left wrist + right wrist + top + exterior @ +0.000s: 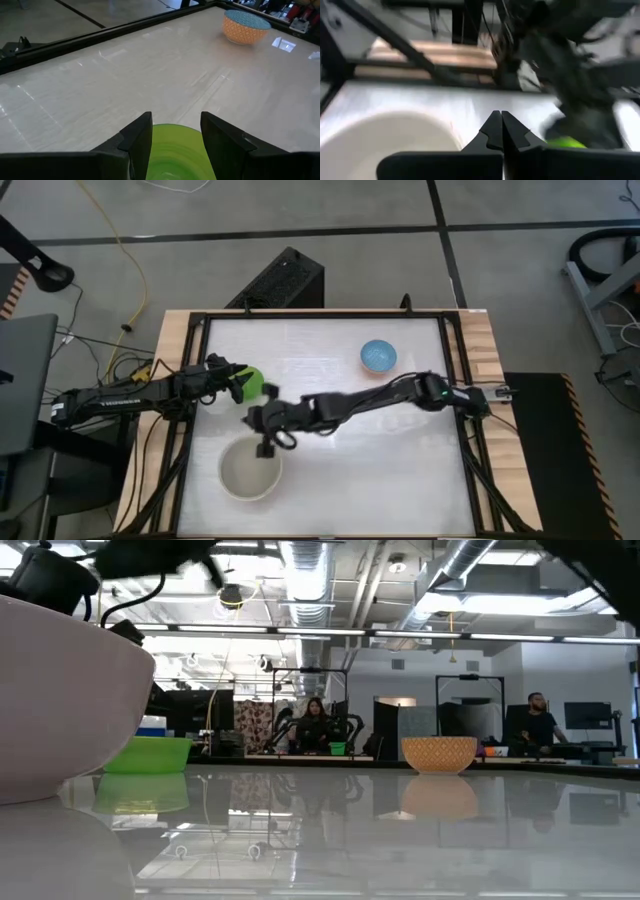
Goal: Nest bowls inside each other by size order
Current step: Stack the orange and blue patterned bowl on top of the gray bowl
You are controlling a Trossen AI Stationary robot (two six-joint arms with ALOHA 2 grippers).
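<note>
The small bright green bowl [254, 383] stands on its base on the table at the left, and also shows in the low view [147, 754]. My left gripper [238, 385] is open right over it. In the left wrist view its two fingers [136, 142] stand apart with the green bowl [175, 152] showing between them. The large cream-white bowl [250, 470] stands near the front left. My right gripper [265, 442] is shut and empty just above that bowl's far rim [385, 140]. The light blue bowl [378, 355] stands far right of centre. No grey-beige bowl shows on its own. My left gripper comes at the green bowl from the table's left, slanting down, with its fingers apart above the bowl's near part [175, 135]. I cannot tell whether either finger touches the bowl. The bowl sits upright on the table.
The blue bowl has an orange patterned outside [247, 27]. A black frame [200, 320] runs around the white tabletop. The right arm [380, 398] lies across the table's middle. People sit in the room behind the table [315, 725].
</note>
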